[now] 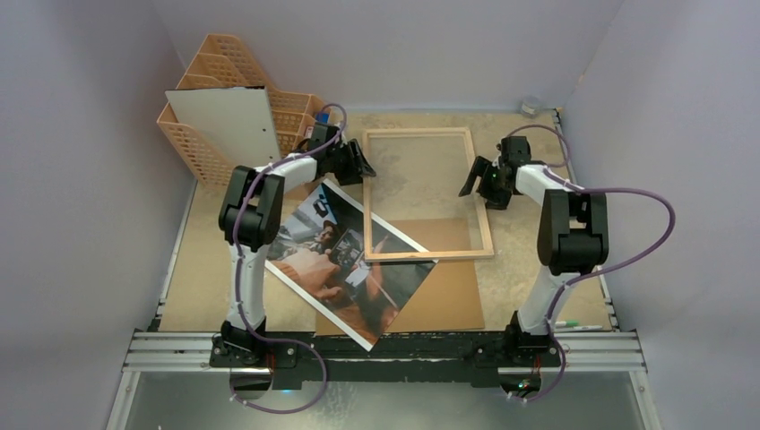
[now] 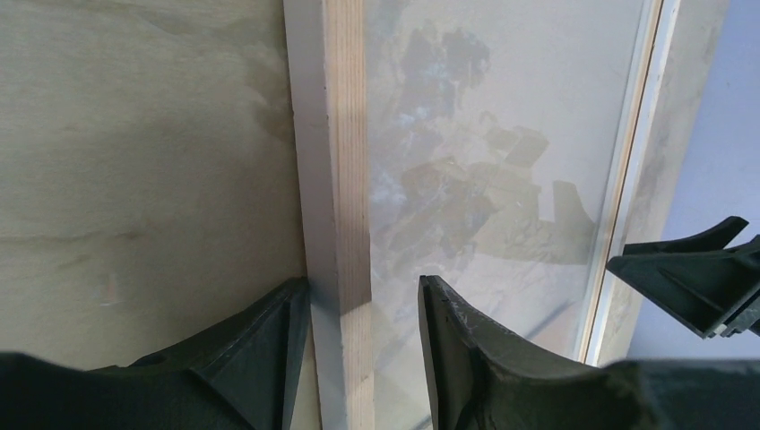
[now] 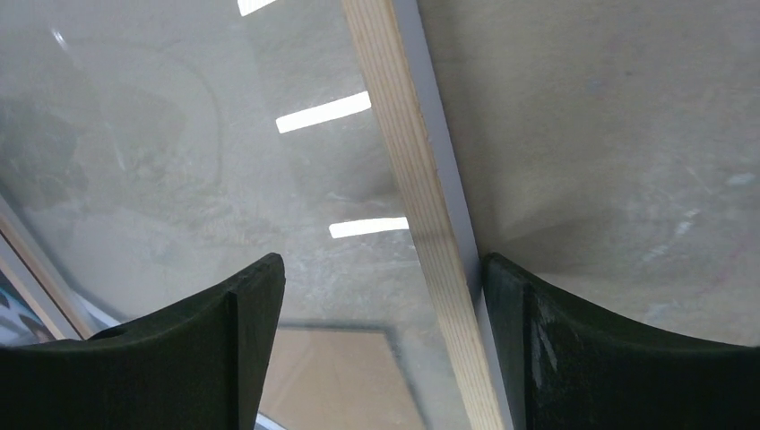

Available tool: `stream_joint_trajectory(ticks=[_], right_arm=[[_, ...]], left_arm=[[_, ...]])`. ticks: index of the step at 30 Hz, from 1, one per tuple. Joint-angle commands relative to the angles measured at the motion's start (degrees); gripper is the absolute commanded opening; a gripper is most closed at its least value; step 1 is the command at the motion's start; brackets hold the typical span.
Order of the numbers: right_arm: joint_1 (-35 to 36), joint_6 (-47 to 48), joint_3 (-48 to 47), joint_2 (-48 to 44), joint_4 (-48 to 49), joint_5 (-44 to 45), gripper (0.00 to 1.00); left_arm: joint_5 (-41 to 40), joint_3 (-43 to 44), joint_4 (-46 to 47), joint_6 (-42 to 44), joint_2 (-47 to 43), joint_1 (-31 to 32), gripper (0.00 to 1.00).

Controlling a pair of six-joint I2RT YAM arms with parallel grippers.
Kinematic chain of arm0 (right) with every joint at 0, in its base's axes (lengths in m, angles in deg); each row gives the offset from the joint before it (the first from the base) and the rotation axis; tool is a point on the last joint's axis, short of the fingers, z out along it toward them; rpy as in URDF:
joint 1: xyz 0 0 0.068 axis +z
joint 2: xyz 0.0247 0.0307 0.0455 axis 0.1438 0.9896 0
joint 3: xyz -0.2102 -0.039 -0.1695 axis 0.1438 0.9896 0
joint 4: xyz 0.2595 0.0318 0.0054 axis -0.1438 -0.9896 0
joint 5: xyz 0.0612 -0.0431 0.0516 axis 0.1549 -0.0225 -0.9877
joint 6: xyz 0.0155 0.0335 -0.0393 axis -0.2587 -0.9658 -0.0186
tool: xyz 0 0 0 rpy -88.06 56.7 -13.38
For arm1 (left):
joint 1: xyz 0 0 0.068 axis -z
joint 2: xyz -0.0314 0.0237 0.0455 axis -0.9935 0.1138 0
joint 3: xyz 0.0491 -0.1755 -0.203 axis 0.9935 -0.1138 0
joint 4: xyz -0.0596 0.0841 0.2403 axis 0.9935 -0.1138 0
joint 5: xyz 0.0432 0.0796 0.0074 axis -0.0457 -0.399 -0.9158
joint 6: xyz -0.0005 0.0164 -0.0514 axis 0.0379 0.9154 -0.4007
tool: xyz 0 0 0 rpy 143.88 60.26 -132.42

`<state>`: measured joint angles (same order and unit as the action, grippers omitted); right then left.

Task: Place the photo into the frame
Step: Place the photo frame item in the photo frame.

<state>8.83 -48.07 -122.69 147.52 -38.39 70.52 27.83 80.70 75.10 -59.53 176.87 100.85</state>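
Note:
The frame (image 1: 428, 254) lies flat at the table's centre, wood rim up, its near end resting on the photo's edge. The photo (image 1: 332, 260) lies picture-up, skewed, in front of the left arm. My left gripper (image 1: 363, 167) is open astride the frame's left rail (image 2: 345, 179). Its outer finger (image 2: 269, 340) touches the rail and the inner one hangs over the pane. My right gripper (image 1: 473, 179) is open astride the right rail (image 3: 408, 152). Its outer finger (image 3: 538, 340) rests against the rail, the other stands far off over the glass.
A brown fibreboard sheet (image 1: 448, 296) lies under the frame's near end and the photo, and shows through the pane (image 3: 332, 376). A peach lattice organiser (image 1: 211, 72) holding a white board (image 1: 228, 121) stands at the back left. A pen (image 1: 569, 324) lies near the right base.

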Motion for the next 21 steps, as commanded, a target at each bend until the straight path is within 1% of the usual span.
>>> stream_joint_trajectory(ticks=[1, 7, 11, 15, 18, 19, 21], right_arm=[[-2.75, -5.22, 2.8, -4.24, 1.41, 4.45, 0.82], [-5.36, -8.34, 5.7, -7.18, 2.83, 9.52, 0.82], [-6.16, -9.68, 5.78, -7.76, 2.68, 11.84, 0.82], [-6.14, -11.53, 3.99, -9.62, -0.1, 18.19, 0.83], [-6.18, -11.84, 2.79, -12.46, -0.33, 23.41, 0.84], [-6.12, -11.27, 2.46, -13.41, 0.08, 23.71, 0.84], [-5.84, -10.18, 1.81, -15.12, 1.17, 21.53, 0.83]], left_arm=[[4.5, 0.47, 3.91, -2.58, 0.24, 4.15, 0.49], [2.31, 0.29, 3.37, -2.27, 0.16, 6.86, 0.49], [-0.83, 0.6, 0.18, -0.98, -0.69, 7.02, 0.51], [-6.77, 3.9, -6.75, 4.56, -2.73, 6.91, 0.58], [-10.91, 5.49, -11.34, 7.69, -5.18, 6.55, 0.63], [-11.75, 5.49, -12.43, 8.32, -6.19, 6.45, 0.65], [-14.09, 4.9, -14.94, 9.45, -8.5, 6.43, 0.67]])
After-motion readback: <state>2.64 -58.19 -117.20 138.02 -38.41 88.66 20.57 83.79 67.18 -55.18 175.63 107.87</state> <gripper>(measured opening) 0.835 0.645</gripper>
